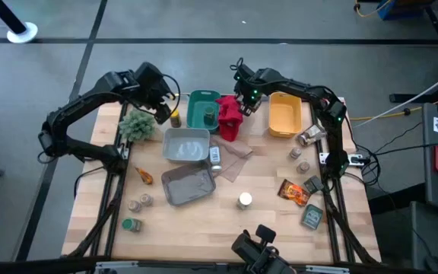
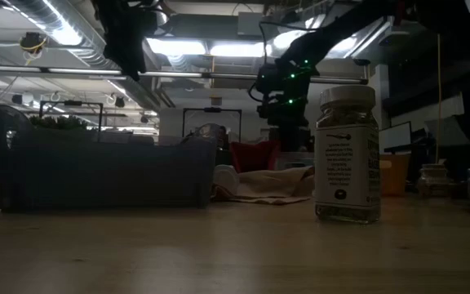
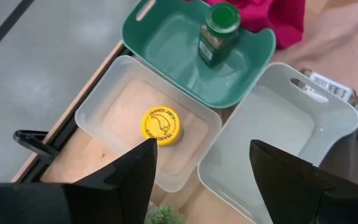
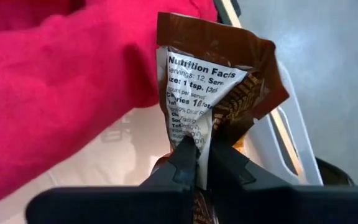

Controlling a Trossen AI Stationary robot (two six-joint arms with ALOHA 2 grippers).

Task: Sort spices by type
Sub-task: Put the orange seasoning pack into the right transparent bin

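My right gripper (image 1: pixel 243 97) is just right of the red cloth (image 1: pixel 230 116) at the far middle of the table, shut on a brown spice packet (image 4: pixel 219 74) with a white nutrition label. My left gripper (image 3: pixel 201 180) hangs open at the far left, above a clear bin (image 3: pixel 104 109) in which a yellow-lidded jar (image 3: pixel 161 125) stands. A green-lidded jar (image 3: pixel 218 32) stands in the green bin (image 1: pixel 202 110). More jars (image 1: pixel 138 202) (image 1: pixel 244 200) (image 1: pixel 299 158) and two packets (image 1: pixel 293 192) (image 1: pixel 312 217) lie about the table. My right gripper pinches the brown packet by the creased end of its label side (image 4: pixel 190 138) between its two fingers. The fingers come from above, slanting down. The packet reaches on past the fingertips, crumpled, beside the red cloth (image 4: pixel 55 93); whether it touches the cloth I cannot tell.
A yellow bin (image 1: pixel 284 114) stands right of the cloth, and two grey bins (image 1: pixel 186 144) (image 1: pixel 187 185) sit mid-table. A bushy green plant (image 1: pixel 138 125) is under the left arm. A jar (image 2: pixel 347 155) stands close to the low camera. A pale bin rim (image 4: pixel 284 140) shows beside the packet.
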